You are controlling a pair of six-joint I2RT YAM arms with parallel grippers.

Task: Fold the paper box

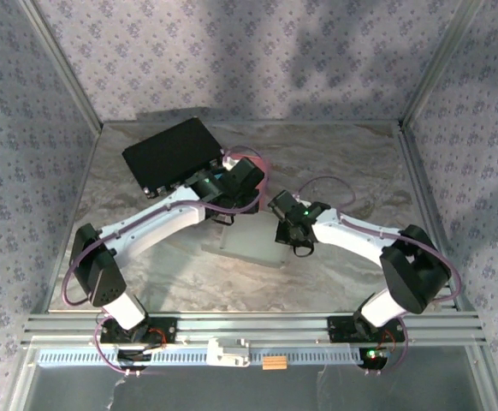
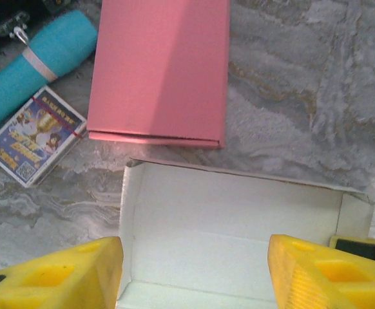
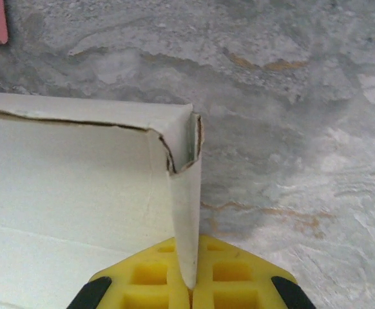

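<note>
The grey table (image 1: 360, 171) has a black case (image 1: 172, 152) at its far left. The white paper box (image 2: 239, 219) sits in the middle of the table, between the two arms. Its far wall and end walls stand up, so I think the folding is partly done. The top is open, and that may be what is left.

The right gripper (image 3: 191, 286) is pinched tight on one end wall of the paper box. The left gripper (image 2: 194, 264) hangs over the box, spread wide and holding nothing.

A pink box (image 2: 158, 71) lies just behind. Beside it are a blue tube (image 2: 39, 61) and a card pack (image 2: 34, 135). The pack has a picture and words, too blurry to read.
</note>
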